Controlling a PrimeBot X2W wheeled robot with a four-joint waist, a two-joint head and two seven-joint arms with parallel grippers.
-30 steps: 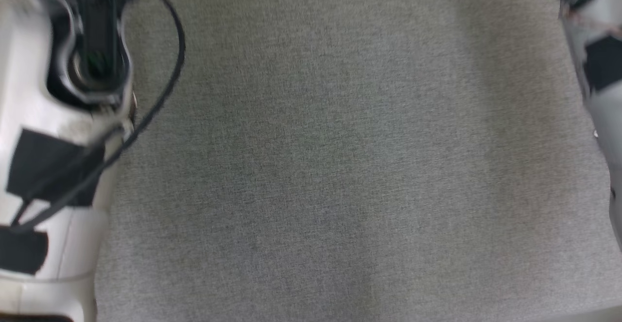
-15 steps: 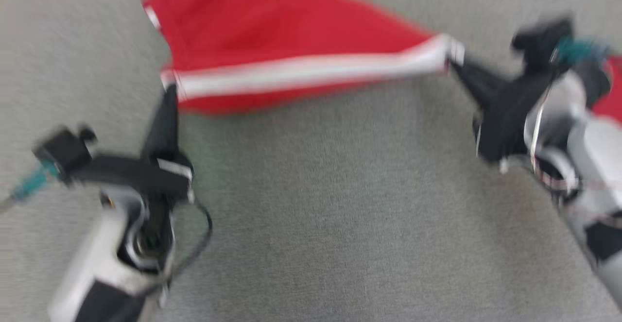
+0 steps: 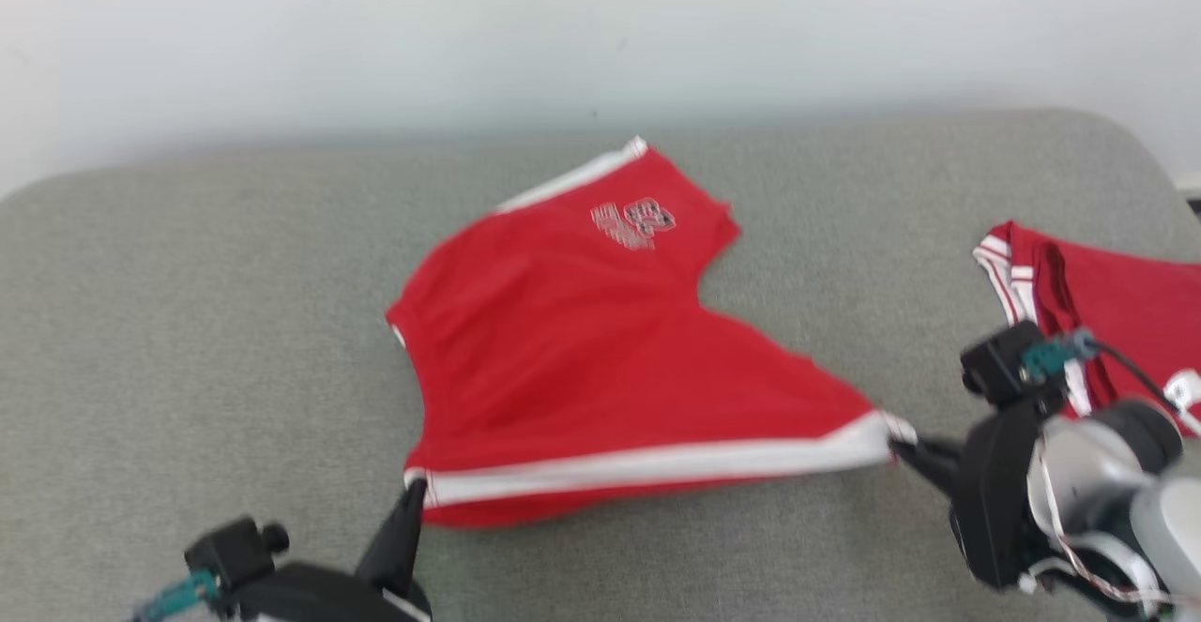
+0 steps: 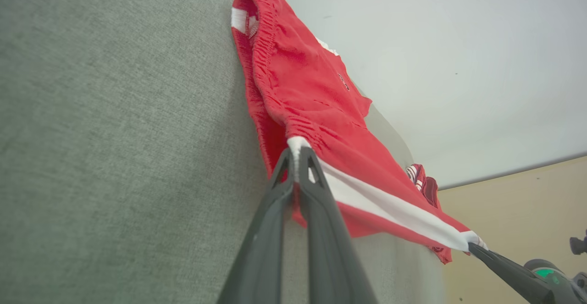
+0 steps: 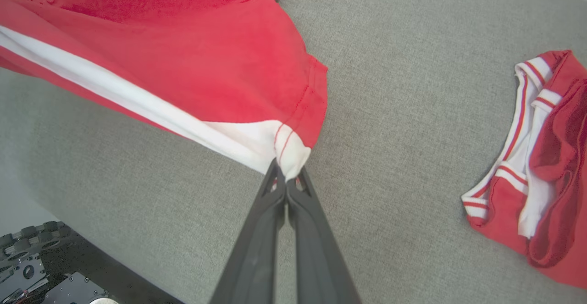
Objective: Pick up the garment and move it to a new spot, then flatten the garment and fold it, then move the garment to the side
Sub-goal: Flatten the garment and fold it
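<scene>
The garment (image 3: 582, 350) is a pair of red shorts with a white side stripe, lying spread on the grey surface (image 3: 188, 322). Its striped near edge is stretched taut between my two grippers. My left gripper (image 3: 416, 489) is shut on the stripe's left corner at the waistband; the left wrist view shows this grip (image 4: 296, 152) on the garment (image 4: 312, 97). At the stripe's right corner, my right gripper (image 3: 899, 444) is shut on the hem. In the right wrist view that gripper (image 5: 285, 173) pinches the white corner of the garment (image 5: 183, 52).
A second red garment (image 3: 1107, 322) with red-and-white trim lies bunched at the right end of the surface, also in the right wrist view (image 5: 545, 162). A pale wall (image 3: 600, 31) rises behind the surface's far edge. Dark robot base parts (image 5: 41, 276) sit below the near edge.
The head camera has swung up, so the view has gone from bare grey surface to the whole garment and wall. Both grippers stay shut on the stripe's corners.
</scene>
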